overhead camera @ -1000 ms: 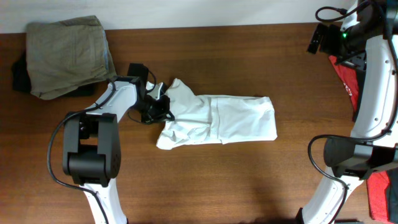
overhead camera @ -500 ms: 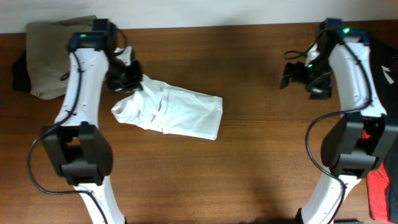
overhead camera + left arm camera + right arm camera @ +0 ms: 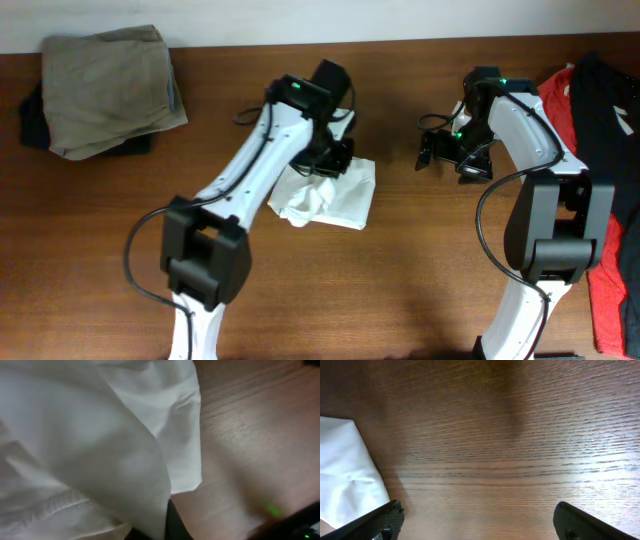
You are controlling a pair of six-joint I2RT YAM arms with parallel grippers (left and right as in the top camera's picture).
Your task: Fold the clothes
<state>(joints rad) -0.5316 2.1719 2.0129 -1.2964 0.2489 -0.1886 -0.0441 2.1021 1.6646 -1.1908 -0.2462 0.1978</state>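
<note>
The white T-shirt [image 3: 335,193] lies bunched and partly folded near the middle of the table. My left gripper [image 3: 330,158] is at its far edge, shut on a fold of the fabric. The cloth [image 3: 85,445] fills most of the left wrist view and the fingertips show at the bottom. My right gripper [image 3: 448,158] is open and empty, low over bare wood to the right of the shirt. A corner of the shirt [image 3: 345,475] shows at the left of the right wrist view.
A khaki-grey folded garment [image 3: 105,88] lies on a dark garment [image 3: 32,120] at the far left corner. Red and black garments [image 3: 610,150] hang over the right edge. The table [image 3: 420,280] is brown wood.
My left arm has swung right with the shirt, which is now more compactly bunched near the middle. My right gripper has moved down and left toward the shirt.
</note>
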